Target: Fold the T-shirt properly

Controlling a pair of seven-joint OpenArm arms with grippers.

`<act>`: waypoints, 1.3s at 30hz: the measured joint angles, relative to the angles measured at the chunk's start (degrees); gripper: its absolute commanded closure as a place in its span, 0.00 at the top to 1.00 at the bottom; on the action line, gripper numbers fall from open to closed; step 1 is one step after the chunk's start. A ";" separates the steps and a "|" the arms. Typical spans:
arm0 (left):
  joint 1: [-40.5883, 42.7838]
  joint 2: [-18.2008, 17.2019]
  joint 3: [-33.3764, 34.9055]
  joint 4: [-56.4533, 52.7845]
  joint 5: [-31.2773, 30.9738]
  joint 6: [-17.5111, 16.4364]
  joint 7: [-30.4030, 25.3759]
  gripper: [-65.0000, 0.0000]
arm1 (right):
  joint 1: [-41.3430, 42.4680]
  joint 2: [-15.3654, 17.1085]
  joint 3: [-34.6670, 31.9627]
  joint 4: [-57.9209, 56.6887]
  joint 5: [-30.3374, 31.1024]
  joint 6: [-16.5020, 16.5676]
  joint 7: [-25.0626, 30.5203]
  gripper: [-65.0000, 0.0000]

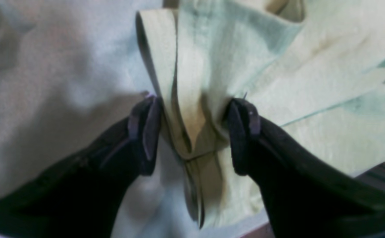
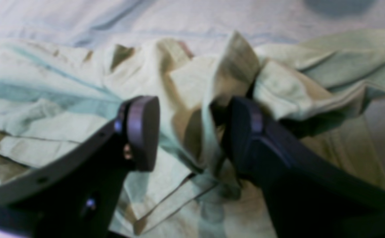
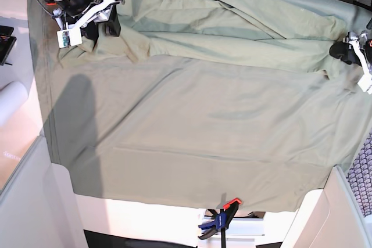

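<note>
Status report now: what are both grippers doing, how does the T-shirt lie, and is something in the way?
Left gripper open, fabric fold between jaws. Right gripper open over bunched cloth. T-shirt stretched along far edge of tablecloth, crumpled, not folded. Nothing in the way.

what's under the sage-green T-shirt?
The pale sage-green cotton T-shirt lies bunched along the far edge on the larger grey-green tablecloth, which covers the whole table. The tabletop itself is hidden; only an orange-and-blue clamp shows at the near edge.
</note>
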 measured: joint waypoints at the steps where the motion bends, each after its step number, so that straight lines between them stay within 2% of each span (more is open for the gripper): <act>1: 0.61 0.28 -0.09 0.00 -0.02 0.02 -0.20 0.55 | 0.00 0.00 0.02 0.00 0.02 0.00 0.02 0.52; 6: 3.72 1.42 -0.42 0.17 -2.47 -0.02 -2.38 0.55 | 0.00 0.00 0.02 0.00 0.00 0.00 0.00 0.52; 8: 4.59 1.86 -0.48 0.17 -4.83 -1.29 -2.23 0.55 | 0.02 0.00 0.02 0.00 0.02 0.00 0.02 0.52; 13: 5.62 2.64 -0.50 0.26 -11.67 -1.31 0.90 0.55 | 0.00 0.00 0.02 0.00 0.02 0.02 0.02 0.52; 16: 5.73 2.78 -0.48 0.26 -13.51 -1.31 2.43 0.54 | 0.00 0.00 0.00 0.00 0.02 0.02 0.00 0.52; 17: 5.75 2.80 -0.46 0.26 -13.92 -1.31 2.47 0.49 | 0.02 0.00 0.02 0.00 0.02 0.00 0.02 0.52; 21: 5.79 3.08 -0.31 0.24 -13.49 -1.29 3.21 0.14 | 0.02 0.00 0.02 0.00 0.02 0.00 0.02 0.52; 23: 6.36 3.41 0.00 0.24 -13.86 -1.31 1.73 0.00 | 0.02 0.00 0.02 0.00 0.02 0.00 0.44 0.52; 31: 6.27 3.50 -0.57 0.26 -13.49 -1.31 -0.76 0.00 | 0.02 0.00 0.00 0.00 0.02 0.00 0.85 0.52; 35: 6.08 4.39 -7.67 1.88 -11.54 -1.07 0.59 0.00 | 0.04 0.00 0.02 0.00 0.00 0.02 0.87 0.52; 39: 5.86 1.88 -12.46 2.80 -8.68 -1.05 -1.16 0.00 | 0.15 0.00 0.02 0.00 0.02 0.02 1.14 0.52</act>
